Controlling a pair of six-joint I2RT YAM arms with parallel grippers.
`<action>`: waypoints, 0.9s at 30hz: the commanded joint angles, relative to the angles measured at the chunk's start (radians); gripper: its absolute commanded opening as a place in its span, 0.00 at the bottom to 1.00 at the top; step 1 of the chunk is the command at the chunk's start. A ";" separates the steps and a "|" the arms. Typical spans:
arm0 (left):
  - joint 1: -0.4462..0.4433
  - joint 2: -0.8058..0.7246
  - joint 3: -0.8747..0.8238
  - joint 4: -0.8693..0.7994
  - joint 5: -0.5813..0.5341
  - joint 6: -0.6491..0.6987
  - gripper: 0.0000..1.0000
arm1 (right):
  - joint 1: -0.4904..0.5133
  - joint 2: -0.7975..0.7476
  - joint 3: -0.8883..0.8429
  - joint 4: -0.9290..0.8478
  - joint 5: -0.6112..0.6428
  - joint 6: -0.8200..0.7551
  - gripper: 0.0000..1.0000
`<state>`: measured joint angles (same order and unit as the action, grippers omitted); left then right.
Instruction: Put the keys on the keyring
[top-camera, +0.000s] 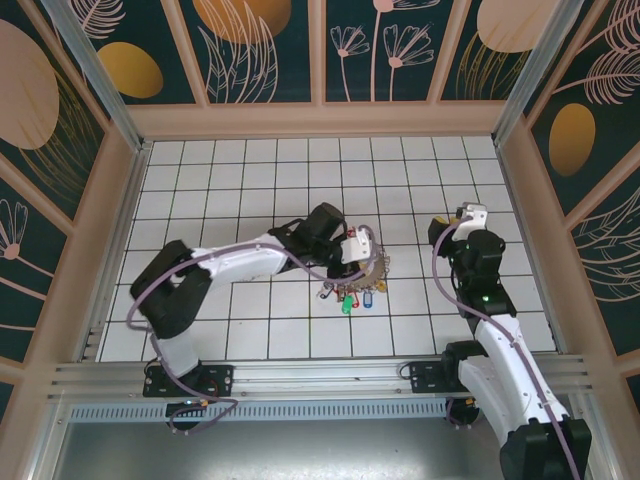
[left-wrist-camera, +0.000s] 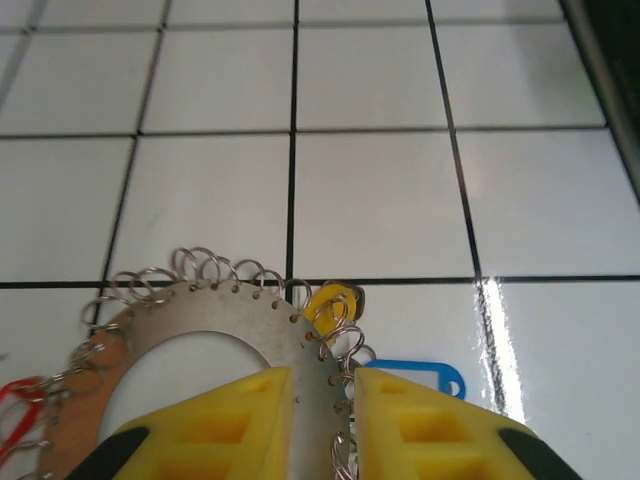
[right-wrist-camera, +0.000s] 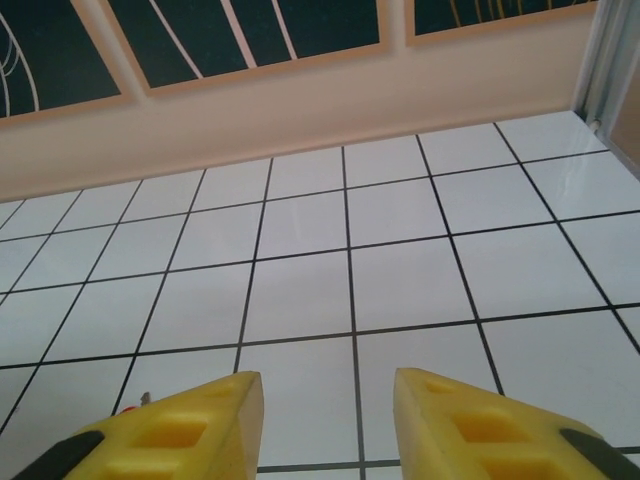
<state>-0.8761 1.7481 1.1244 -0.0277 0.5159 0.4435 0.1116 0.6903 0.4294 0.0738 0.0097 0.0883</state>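
**The keyring** (left-wrist-camera: 235, 318) is a flat silvery annulus. Its outer rim is pierced by a row of small holes, most of them carrying a little wire loop. It sits near the middle of the white tiled table (top-camera: 230, 180), at the tip of my left arm.

**My left gripper** (left-wrist-camera: 322, 425) has its two yellow fingers (left-wrist-camera: 235, 425) drawn close together. They are empty and well above the ring's band, which shows through the narrow gap between them.

**The keys** (top-camera: 345, 297) lie bunched on the tiles just below the ring on its near side.
- **Left wrist view:** this resolves the rim detail. A yellow tag (left-wrist-camera: 330, 303) touches the loops, a blue tag (left-wrist-camera: 420, 378) lies flat just beside my right-hand finger, and a red tag (left-wrist-camera: 14, 412) sits at the frame's left edge.
- **Top view:** this adds a green tag (top-camera: 347, 304) among the bunch. None of the tag faces is large enough to read.

**My right gripper** (right-wrist-camera: 328, 430) is well apart from the ring, over to the right of the table. Its fingers are spread wide with only bare tile between them. Its wrist camera looks across the dark grout lines to the pale base of the far wall (right-wrist-camera: 300, 100). Above that are dark panels (top-camera: 260, 50) painted with leaf and flower outlines.
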 joint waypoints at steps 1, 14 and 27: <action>0.023 -0.157 -0.100 0.249 -0.056 -0.120 0.26 | -0.013 -0.003 0.001 0.071 0.072 0.009 0.46; 0.379 -0.646 -0.658 0.696 -0.742 -0.434 0.94 | -0.068 0.344 -0.137 0.530 0.195 -0.093 0.66; 0.648 -0.752 -0.884 0.746 -1.005 -0.542 0.99 | -0.105 0.735 -0.180 1.056 0.082 -0.085 0.63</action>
<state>-0.2432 0.9962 0.2611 0.6258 -0.4267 -0.0765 0.0196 1.3800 0.2657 0.9207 0.1623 -0.0002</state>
